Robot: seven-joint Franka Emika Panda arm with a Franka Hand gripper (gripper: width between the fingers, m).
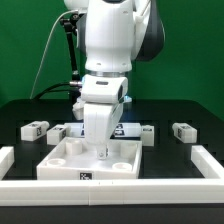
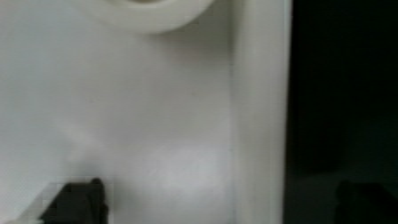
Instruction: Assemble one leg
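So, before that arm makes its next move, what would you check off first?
1. Gripper lowered astride the tray-shaped part's wall: ok.
2. A leg held between the fingers: no; the wrist view shows the tray-shaped part's wall between them, and no leg.
3. Jaws open or shut: open.
4. Spare legs out of the arm's way: ok; one leg lies on the table at the exterior view's left and another leg at its right, both apart from the tray-shaped part.
5. Wrist view sharp enough to aim by: not ok; it shows the tray-shaped part's wall and a round corner socket, but blurred.
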